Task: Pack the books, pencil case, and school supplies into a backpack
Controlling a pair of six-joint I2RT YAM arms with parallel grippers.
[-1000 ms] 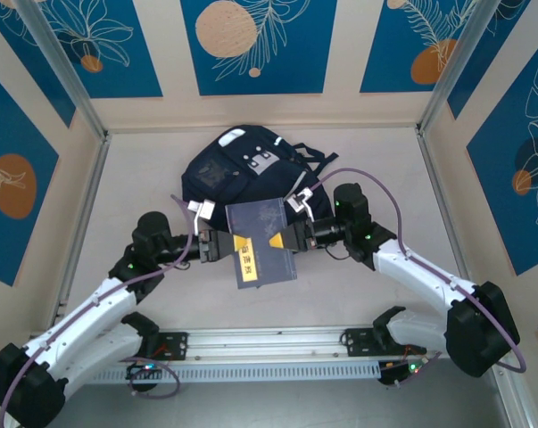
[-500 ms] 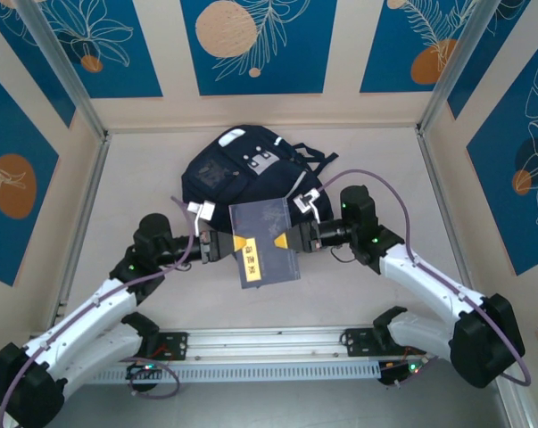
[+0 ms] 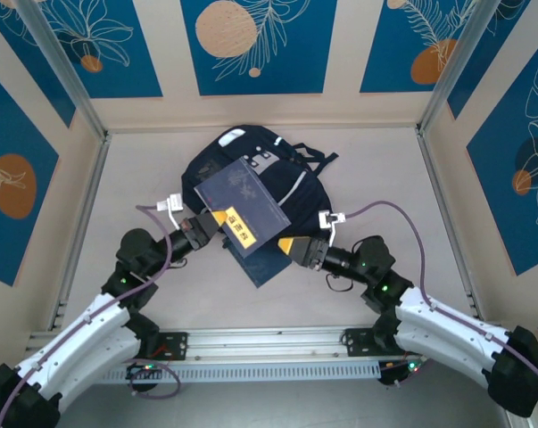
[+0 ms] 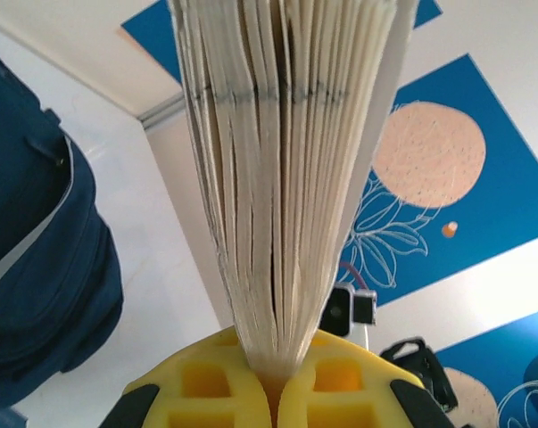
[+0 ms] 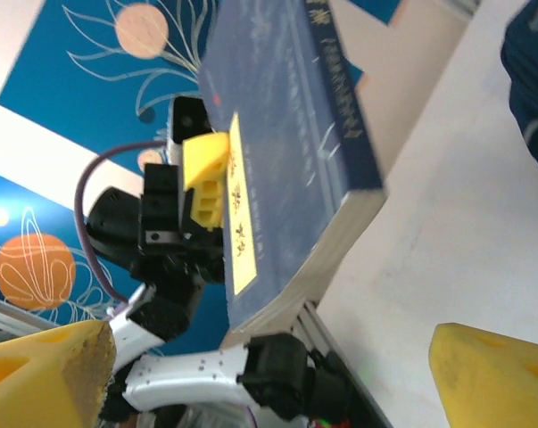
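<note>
At the left, the left jaws are pressed together on the near-left edge of a navy book (image 3: 244,201), pinching it clear of the worktop (image 3: 144,178). From above it hangs tilted over the near side of the backpack (image 3: 206,165). The left wrist view shows the leaves fanning apart above the yellow pads (image 4: 206,392), so it is probably a soft paperback: light, but floppy when held by one edge, and its smooth cover may slip. A deep bite that clamps every leaf, or a hold nearer the spine, would suit it better. To the right, the right jaws are spread wide, near the book's near-right corner but not touching it.
</note>
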